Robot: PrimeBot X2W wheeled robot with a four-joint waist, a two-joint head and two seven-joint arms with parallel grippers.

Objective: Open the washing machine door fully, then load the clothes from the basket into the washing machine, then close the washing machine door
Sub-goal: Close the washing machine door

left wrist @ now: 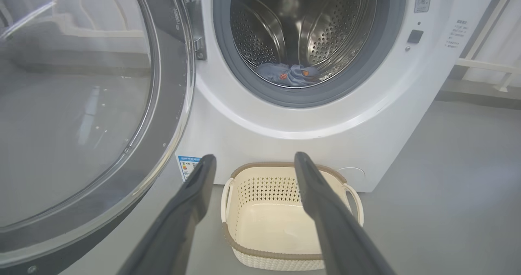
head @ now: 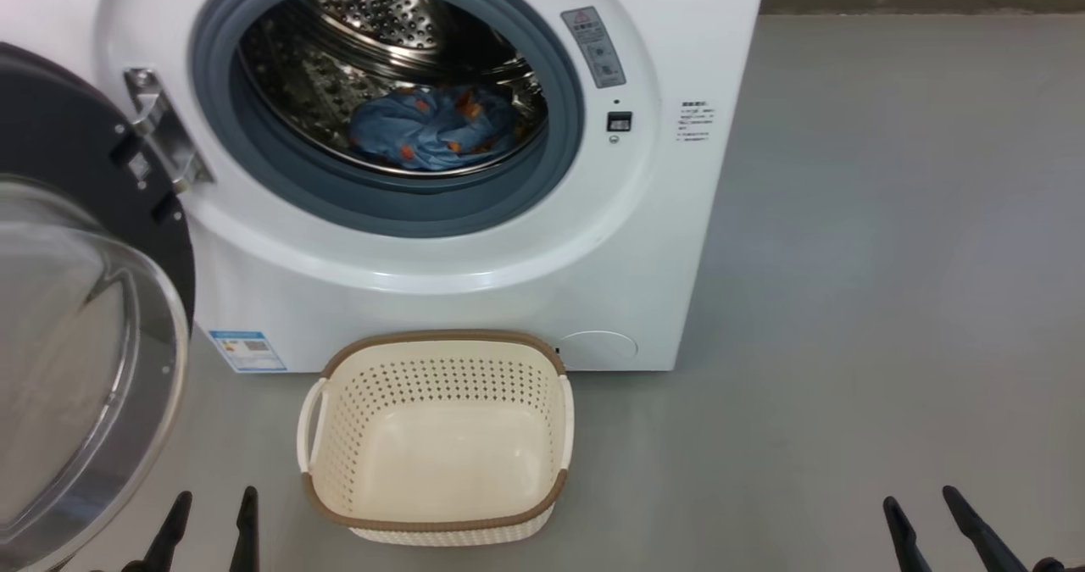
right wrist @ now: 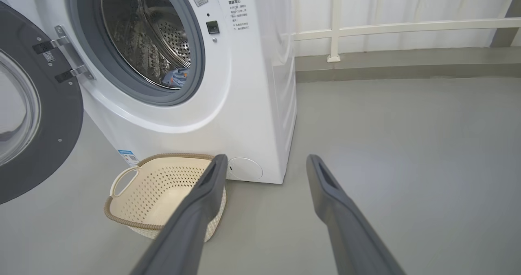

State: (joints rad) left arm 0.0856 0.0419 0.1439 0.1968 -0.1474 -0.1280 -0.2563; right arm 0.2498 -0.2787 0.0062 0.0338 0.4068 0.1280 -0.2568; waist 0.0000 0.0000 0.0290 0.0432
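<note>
Door [head: 76,318] at 9 o'clock looks heavy, stiff, shiny | I'd push its black rim [head: 59,123] | clothes [head: 432,127] soft, in drum [head: 373,21] | my left gripper [head: 215,497], right gripper [head: 920,497] wide, empty

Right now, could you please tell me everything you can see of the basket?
The basket is cream-white perforated plastic, a rounded rectangle with a brown woven-look rim and two looped side handles. It stands upright and empty on the grey floor, close in front of the washing machine; nothing else touches it.
</note>
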